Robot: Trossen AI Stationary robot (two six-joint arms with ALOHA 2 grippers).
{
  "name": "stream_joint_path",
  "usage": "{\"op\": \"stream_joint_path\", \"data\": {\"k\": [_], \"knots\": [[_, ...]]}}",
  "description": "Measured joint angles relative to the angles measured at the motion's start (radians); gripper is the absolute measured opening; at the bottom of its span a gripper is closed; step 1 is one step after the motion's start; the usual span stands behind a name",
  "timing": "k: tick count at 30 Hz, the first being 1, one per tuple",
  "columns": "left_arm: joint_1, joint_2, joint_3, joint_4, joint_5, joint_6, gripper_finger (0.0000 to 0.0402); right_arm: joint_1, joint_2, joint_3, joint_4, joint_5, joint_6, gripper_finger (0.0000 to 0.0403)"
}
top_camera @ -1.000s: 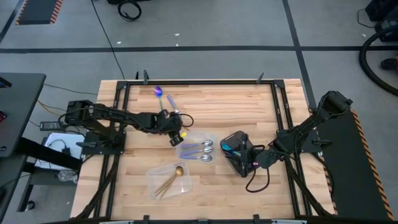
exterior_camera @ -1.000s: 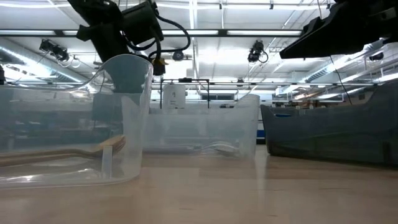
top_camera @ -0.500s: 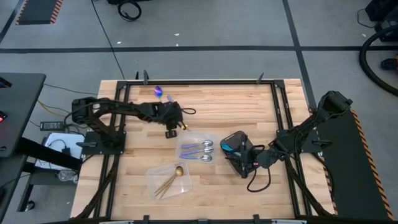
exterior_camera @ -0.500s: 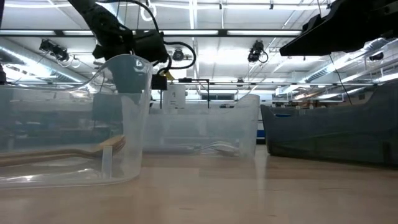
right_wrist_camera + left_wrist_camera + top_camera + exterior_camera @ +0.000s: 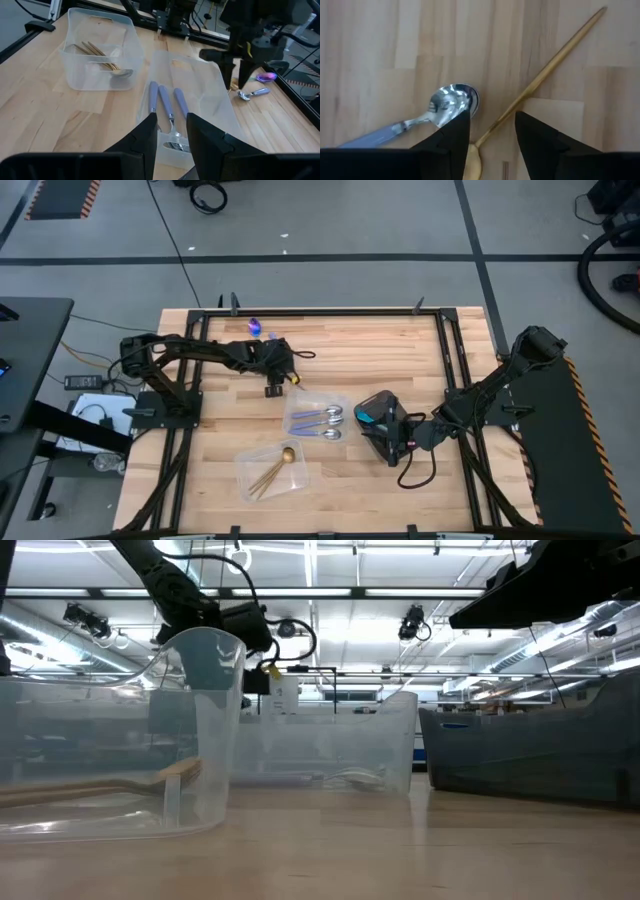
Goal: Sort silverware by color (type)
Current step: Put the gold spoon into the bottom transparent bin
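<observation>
3 spoons point(image 5: 167, 107) in middle container point(image 5: 200, 85)

desk point(image 5: 370, 40): pale jointed wood, smooth matt | silver spoon point(image 5: 451, 101): polished mirror-bright metal bowl | gold utensil point(image 5: 547, 76): slim brushed satin metal | clear containers point(image 5: 97, 50): translucent glossy plastic | left end effector point(image 5: 492, 131): fingers point(image 5: 455, 135) matt black | tray point(image 5: 530, 755): dark matt

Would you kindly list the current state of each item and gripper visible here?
left gripper: open, poised over loose cutlery
gold spoon: lying loose on the table
silver spoon: loose beside it
right gripper: open, empty, waiting
gold container: holds gold utensils
blue-handled container: holds three spoons
</observation>
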Motion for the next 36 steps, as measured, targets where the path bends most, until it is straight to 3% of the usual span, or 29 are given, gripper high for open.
{"op": "stream_joint_path", "data": {"k": [16, 22, 26, 36], "knots": [[0.054, 0.061, 0.003, -0.032, 0.108, 0.045, 0.0139, 0.000, 0.000, 0.000, 0.013, -0.018, 0.008, 0.0114], [0.011, 0.062, 0.002, -0.061, 0.101, 0.160, 0.0070, 0.000, 0.000, 0.000, 0.013, -0.018, 0.008, 0.0114], [-0.007, 0.062, 0.002, -0.075, 0.069, 0.165, 0.0015, 0.000, 0.000, 0.000, 0.013, -0.018, 0.008, 0.0114], [-0.095, -0.020, -0.007, -0.135, -0.051, 0.016, 0.0008, 0.000, 0.000, 0.000, 0.014, 0.007, 0.009, 0.0114]]}}
